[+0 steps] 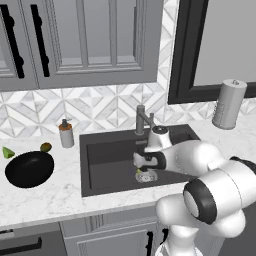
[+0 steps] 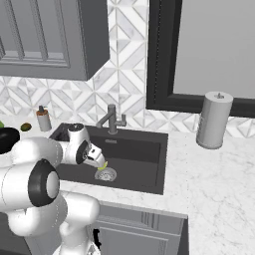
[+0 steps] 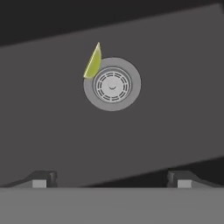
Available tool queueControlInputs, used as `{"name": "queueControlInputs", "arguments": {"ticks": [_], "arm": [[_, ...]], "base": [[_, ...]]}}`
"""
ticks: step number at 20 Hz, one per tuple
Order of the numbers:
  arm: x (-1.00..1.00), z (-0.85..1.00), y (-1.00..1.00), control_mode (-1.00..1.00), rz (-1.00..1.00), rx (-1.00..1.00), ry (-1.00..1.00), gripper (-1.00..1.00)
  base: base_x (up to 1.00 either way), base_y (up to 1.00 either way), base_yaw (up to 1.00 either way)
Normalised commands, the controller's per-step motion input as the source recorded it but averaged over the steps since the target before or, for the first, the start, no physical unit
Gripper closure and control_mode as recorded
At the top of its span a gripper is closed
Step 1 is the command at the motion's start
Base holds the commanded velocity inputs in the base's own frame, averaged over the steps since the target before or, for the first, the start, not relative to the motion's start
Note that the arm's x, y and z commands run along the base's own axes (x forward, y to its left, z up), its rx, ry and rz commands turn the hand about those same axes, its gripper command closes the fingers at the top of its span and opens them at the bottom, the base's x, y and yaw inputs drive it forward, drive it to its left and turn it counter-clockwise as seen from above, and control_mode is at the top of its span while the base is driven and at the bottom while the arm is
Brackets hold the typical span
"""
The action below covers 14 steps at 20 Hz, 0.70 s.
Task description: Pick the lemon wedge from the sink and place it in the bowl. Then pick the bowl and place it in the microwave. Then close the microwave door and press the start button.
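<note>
1. While its two dark tips stand wide apart and grip nothing, the tool [image 3: 111, 179] hangs inside the sink [image 1: 105, 150], aimed down at the basin floor.
2. Below it lies the lemon wedge [image 3: 93, 62], a small pale yellow-green sliver with a sharp point, resting on the rim of the round silver drain [image 3: 112, 84].
3. The wedge looks very light, soft-fleshed and probably slick, so a hard squeeze could crush it or pop it loose; the thicker middle, across its flat faces, seems the best hold.
4. The basin is matte charcoal, smooth and flat; a grey metal faucet [image 1: 142, 120] rises behind it.
5. Farther left on the marbled counter [image 1: 50, 195] sits the glossy black bowl [image 1: 29, 169], round and shallow.
</note>
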Motion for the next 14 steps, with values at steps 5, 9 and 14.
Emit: {"name": "queueControlInputs", "arguments": {"ticks": [5,9,14], "arm": [[0.44,-0.21,0.0,-1.0,0.0,0.0,0.03,-1.0],[0.41,-0.2,0.04,-1.0,0.0,-0.01,0.04,-1.0],[0.4,-0.27,0.16,-1.0,0.0,-0.03,0.01,-1.0]], "base": [[0.0,0.0,0.0],[0.0,0.0,0.0],[0.0,0.0,0.0]]}}
